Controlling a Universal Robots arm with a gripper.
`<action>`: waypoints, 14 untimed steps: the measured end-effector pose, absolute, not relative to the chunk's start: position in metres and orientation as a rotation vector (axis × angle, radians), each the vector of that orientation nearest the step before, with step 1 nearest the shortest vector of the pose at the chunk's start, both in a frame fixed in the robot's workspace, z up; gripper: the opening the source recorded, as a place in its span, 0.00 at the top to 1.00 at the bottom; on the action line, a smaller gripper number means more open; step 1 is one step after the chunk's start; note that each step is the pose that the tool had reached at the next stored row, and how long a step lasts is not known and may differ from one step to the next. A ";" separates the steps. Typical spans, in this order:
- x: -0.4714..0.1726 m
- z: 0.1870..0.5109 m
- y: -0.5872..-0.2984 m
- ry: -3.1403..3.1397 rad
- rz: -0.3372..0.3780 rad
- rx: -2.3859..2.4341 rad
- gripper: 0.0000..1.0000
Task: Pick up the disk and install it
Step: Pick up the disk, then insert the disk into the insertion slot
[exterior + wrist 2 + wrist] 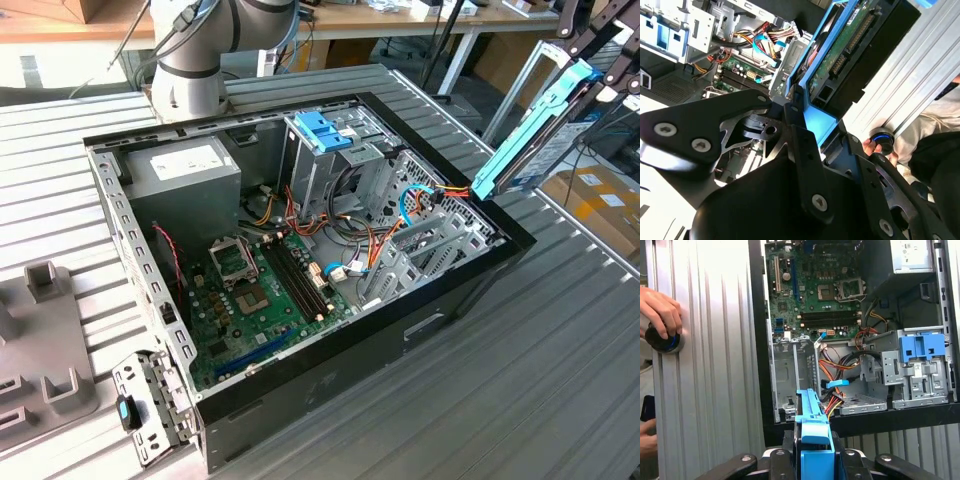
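gripper state: gripper (812, 452) pinched shut on the disk (533, 125), fingers flanking its blue rails
disk place: held in the air at the exterior view's right, above the right edge of the computer case (470, 290)
long axis: tilted, low end toward the case
target relation: empty drive cage (790, 372) lies left of and below the disk, not touching it
materials: disk has plastic rails and a green board face; cage is bare sheet metal

First wrist view: the disk (812, 410) has its gripped end buried in the tool (814, 455) and cut off; off beside the tool, a hand (660, 310) is cropped.
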State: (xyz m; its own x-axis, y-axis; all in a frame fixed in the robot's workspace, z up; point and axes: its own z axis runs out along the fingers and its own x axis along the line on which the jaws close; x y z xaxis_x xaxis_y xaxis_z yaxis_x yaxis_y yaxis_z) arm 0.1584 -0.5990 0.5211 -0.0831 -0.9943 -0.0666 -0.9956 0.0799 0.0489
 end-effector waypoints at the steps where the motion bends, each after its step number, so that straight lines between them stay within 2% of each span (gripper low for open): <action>1: 0.158 0.521 -0.599 2.297 0.127 -2.116 0.63; 14: 0.159 0.521 -0.599 2.297 0.127 -2.117 0.63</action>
